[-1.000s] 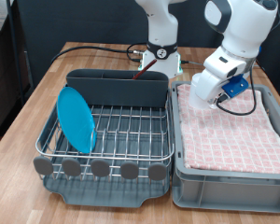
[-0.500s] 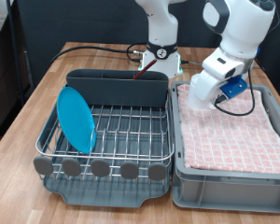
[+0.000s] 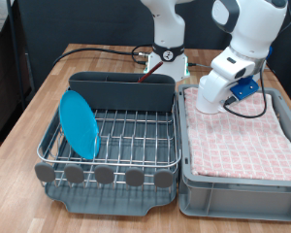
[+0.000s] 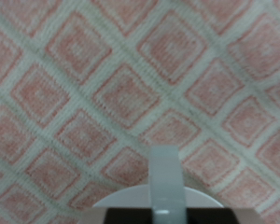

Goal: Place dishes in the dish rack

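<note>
The bright-blue plate (image 3: 80, 123) stands on edge in the wire grid at the left end of the dark-grey dish rack (image 3: 109, 170). A slim reddish-brown spoon end (image 3: 144, 80) sticks up at the back of the rack's tall cutlery compartment (image 3: 121, 90). My gripper (image 3: 215, 92) is shut on the white mug (image 3: 210, 95) and holds it just above the pink checkered cloth, near the crate's rack-side edge. In the wrist view the mug's rim (image 4: 149, 196) and handle (image 4: 165, 173) show close over the cloth.
The grey crate (image 3: 238, 189) with the pink checkered cloth (image 3: 238, 136) sits right of the rack in the exterior view. The arm's base and cables (image 3: 97, 50) are behind the rack. The wooden table (image 3: 24, 136) shows at the left.
My gripper has shut on the mug. The plate and the rack have not moved.
</note>
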Action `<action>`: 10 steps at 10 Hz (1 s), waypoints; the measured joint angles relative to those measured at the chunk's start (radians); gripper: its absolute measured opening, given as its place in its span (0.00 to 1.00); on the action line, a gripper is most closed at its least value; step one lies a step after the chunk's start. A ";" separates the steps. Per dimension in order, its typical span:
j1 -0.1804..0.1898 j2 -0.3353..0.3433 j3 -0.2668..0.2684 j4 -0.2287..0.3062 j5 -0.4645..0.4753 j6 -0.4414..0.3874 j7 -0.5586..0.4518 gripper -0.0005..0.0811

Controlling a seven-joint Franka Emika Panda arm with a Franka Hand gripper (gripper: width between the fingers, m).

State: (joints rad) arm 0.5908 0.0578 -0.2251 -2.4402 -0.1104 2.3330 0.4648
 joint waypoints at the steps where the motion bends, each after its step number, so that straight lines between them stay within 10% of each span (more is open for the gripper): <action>1: 0.000 -0.018 -0.003 0.018 0.007 -0.033 0.012 0.09; 10: -0.011 -0.090 -0.062 0.141 0.051 -0.208 0.036 0.09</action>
State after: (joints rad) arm 0.5798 -0.0327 -0.2869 -2.2994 -0.0598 2.1253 0.5013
